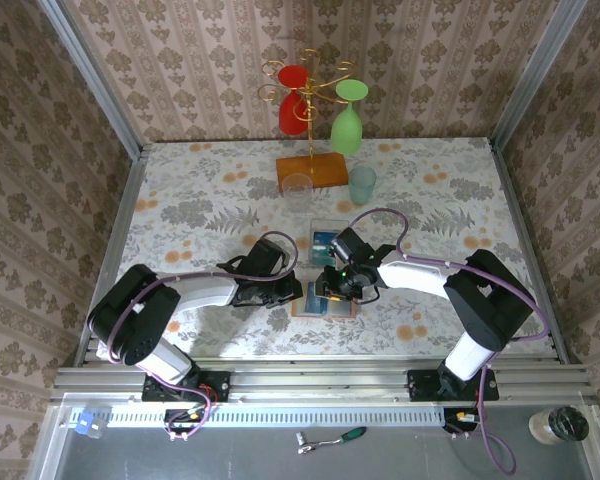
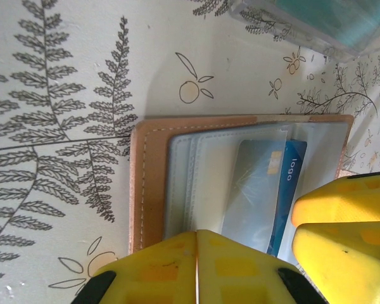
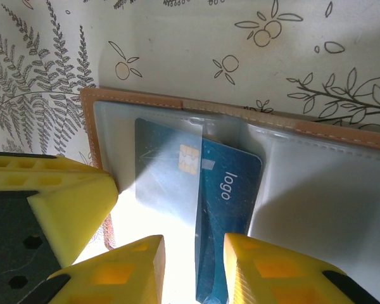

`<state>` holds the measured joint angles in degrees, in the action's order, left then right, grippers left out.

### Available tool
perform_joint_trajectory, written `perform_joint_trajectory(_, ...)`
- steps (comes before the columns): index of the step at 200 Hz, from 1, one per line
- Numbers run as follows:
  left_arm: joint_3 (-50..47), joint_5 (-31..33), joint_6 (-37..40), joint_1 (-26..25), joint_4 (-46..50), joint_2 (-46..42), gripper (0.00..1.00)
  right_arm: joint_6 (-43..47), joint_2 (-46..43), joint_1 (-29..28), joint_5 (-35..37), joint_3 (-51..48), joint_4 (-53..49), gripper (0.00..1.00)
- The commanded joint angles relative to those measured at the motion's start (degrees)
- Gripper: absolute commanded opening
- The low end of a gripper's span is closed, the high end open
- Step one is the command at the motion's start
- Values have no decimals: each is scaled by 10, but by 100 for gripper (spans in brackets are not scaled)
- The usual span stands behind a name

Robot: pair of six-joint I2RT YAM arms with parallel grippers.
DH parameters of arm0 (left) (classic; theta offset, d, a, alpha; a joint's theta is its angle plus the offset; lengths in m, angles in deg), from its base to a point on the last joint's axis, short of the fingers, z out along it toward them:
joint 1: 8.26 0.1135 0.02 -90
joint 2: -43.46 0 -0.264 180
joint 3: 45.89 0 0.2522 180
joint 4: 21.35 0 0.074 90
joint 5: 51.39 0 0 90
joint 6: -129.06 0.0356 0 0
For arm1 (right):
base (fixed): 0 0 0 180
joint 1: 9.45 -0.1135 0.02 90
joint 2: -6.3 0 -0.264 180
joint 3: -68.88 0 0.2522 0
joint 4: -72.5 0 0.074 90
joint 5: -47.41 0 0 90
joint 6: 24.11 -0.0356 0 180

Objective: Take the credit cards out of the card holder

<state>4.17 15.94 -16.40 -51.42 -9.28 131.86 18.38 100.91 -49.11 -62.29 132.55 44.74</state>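
Sitting at card holder (image 2: 149, 183) edge, L gripper (image 2: 196, 266) fingers together, empty; R gripper (image 3: 193, 269) straddles blue credit card (image 3: 231, 183), can't tell if clamped.

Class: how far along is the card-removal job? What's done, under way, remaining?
Done: card holder lies open; teal cards seem to sit in the clear box. In hand: left pincer pins the holder, open right pincer straddles the half-out blue card. Remaining: gripping it, pulling it free.

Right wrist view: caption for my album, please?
Claw straddling a blue card partly tucked in the open wallet.
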Motion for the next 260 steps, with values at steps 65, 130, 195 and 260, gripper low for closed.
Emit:
perform_joint_trajectory(65,9,4,7,-3,33,-14,9,12,15,-3,-12,14,-7,31)
perform_joint_trajectory(130,2,7,6,-3,34,-28,9,23,19,-3,10,26,-19,31)
perform_joint_trajectory(195,15,10,11,-3,47,-44,9,25,-1,-3,18,28,-31,31)
perform_joint_trajectory(260,49,1,19,-22,45,-10,6,17,-28,3,12,3,-22,31)
